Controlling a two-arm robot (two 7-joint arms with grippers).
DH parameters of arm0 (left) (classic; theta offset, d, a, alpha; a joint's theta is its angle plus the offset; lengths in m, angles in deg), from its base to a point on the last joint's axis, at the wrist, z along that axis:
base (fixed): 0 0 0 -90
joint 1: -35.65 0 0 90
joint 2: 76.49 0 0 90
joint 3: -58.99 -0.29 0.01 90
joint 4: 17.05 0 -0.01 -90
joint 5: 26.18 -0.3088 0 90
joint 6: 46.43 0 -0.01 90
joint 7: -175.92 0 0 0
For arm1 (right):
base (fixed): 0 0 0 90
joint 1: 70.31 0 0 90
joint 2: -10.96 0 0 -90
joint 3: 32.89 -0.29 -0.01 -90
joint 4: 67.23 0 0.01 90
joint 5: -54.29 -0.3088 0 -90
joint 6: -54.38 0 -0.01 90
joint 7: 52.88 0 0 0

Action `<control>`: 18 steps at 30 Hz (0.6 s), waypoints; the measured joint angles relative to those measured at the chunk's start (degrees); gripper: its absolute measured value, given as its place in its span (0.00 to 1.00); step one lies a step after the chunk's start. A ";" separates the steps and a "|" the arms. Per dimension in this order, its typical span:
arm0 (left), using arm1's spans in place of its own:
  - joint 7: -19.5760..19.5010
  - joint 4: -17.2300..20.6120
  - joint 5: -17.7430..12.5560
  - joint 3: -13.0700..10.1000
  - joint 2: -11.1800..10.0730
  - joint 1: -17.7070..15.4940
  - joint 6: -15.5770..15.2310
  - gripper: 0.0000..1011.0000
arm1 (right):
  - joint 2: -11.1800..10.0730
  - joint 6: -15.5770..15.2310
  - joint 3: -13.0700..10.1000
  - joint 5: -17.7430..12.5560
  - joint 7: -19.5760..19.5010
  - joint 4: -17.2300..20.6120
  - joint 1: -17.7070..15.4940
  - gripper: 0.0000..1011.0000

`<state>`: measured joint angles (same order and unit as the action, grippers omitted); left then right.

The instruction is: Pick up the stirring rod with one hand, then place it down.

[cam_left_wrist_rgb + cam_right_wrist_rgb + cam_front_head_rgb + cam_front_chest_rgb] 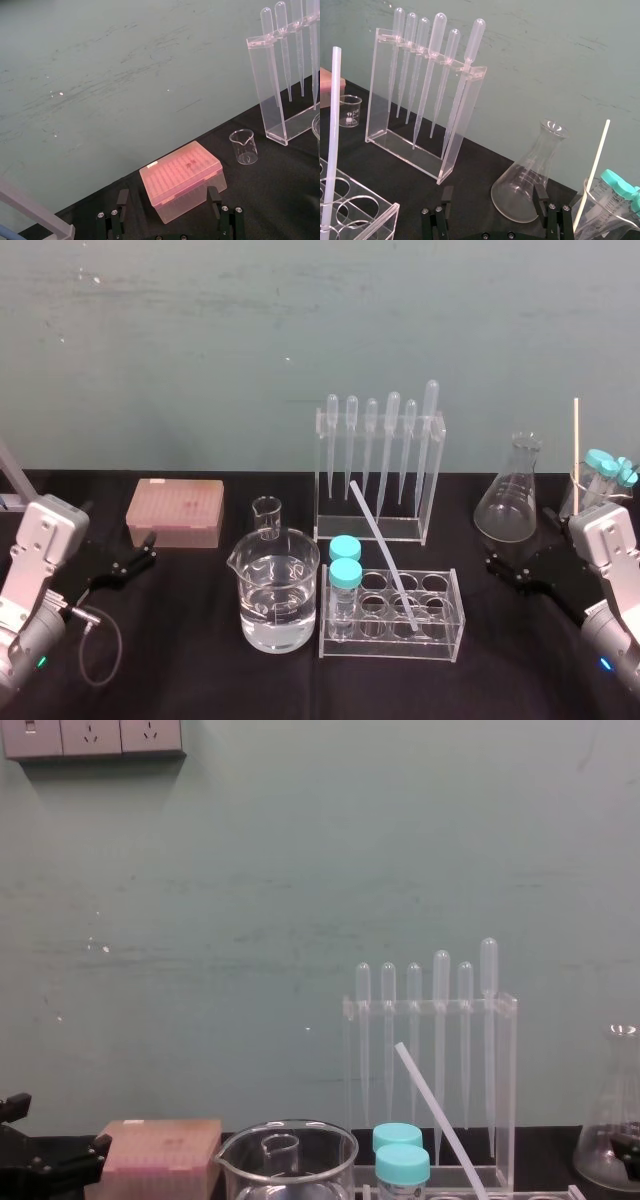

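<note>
The stirring rod (383, 550) is a thin translucent-white stick. It leans in the clear tube rack (392, 642) at the table's middle, with its top tilted back-left toward the pipette stand. It also crosses the right wrist view (332, 140) and the chest view (435, 1115). My right gripper (518, 537) hovers open at the right, in front of the conical flask and well apart from the rod; its fingers (538, 192) hold nothing. My left gripper (145, 548) rests open at the far left beside the pink box, fingers (122, 200) empty.
A water-filled beaker (279, 600) stands left of the rack, with a tiny beaker (267, 517) behind it. Two teal-capped vials (344, 575) sit in the rack. Behind are the pipette stand (380, 470) and pink tip box (176, 512). A flask (512, 495) and a beaker with a pale stick (576, 440) stand at the right.
</note>
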<state>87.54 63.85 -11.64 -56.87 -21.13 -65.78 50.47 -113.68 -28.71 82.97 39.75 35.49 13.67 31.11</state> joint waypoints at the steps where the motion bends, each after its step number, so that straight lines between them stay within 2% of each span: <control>1: 0.00 0.00 0.00 0.00 0.00 0.00 0.00 0.99 | 0.00 0.00 0.00 0.00 0.00 0.00 0.00 0.99; 18: 0.00 0.00 0.00 0.00 0.00 0.00 0.00 0.99 | 0.00 0.00 0.00 0.00 0.01 0.00 0.00 0.99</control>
<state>87.54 63.85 -11.63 -56.87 -21.13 -65.78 50.47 -113.68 -28.71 82.97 39.74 35.50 13.67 31.11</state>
